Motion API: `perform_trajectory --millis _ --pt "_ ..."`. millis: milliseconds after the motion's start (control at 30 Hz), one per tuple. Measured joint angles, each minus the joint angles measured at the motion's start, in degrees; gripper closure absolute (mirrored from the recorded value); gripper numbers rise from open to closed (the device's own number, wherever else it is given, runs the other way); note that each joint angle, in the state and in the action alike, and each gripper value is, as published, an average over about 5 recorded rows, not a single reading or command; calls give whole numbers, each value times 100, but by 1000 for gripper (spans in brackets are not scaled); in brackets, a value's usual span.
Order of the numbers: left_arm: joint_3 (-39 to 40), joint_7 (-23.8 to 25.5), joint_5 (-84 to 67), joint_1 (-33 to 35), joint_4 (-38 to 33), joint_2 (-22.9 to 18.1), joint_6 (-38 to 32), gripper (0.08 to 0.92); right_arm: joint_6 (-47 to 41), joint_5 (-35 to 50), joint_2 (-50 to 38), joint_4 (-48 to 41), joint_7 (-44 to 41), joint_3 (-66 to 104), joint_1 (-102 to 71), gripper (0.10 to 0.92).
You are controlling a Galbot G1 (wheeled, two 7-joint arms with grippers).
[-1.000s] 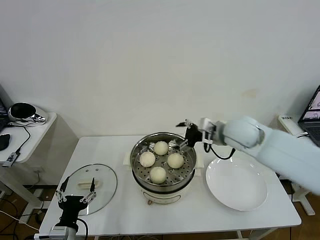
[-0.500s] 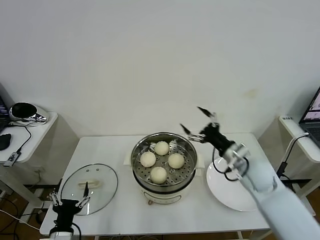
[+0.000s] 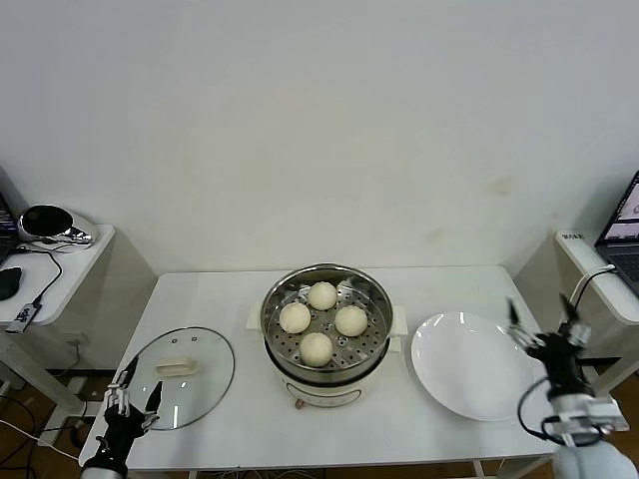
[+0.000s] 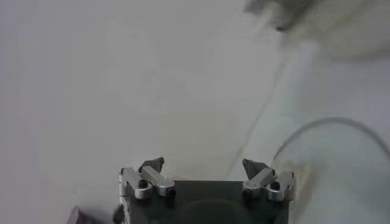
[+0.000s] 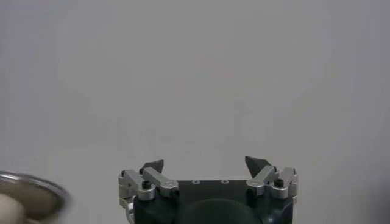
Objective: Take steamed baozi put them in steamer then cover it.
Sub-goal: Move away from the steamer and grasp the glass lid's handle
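Several cream-white baozi (image 3: 321,294) sit on the perforated tray inside the shiny steel steamer (image 3: 280,344) at the table's middle. The steamer's rim also shows in the right wrist view (image 5: 33,185). The clear glass lid (image 3: 205,374) with its cream handle lies flat on the table to the left. My left gripper (image 3: 132,391) is open and empty at the front left corner, just in front of the lid. My right gripper (image 3: 544,321) is open and empty at the table's right edge, beside the white plate (image 3: 471,367). Both are open in the wrist views, left (image 4: 203,164) and right (image 5: 206,164).
A white side table (image 3: 55,269) with a dark round device stands at the far left. A laptop (image 3: 624,230) and a white shelf are at the far right. A white wall is behind the table.
My right arm has pulled back from beside the steamer, over the plate, to the table's right edge. My left gripper has sunk lower toward the front left corner.
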Motion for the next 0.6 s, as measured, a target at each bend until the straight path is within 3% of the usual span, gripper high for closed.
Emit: perform_trajectory --millis 600 --pt "500 72 1295 -1322 1556 507 -183 177 102 146 748 223 501 921 -780 203"
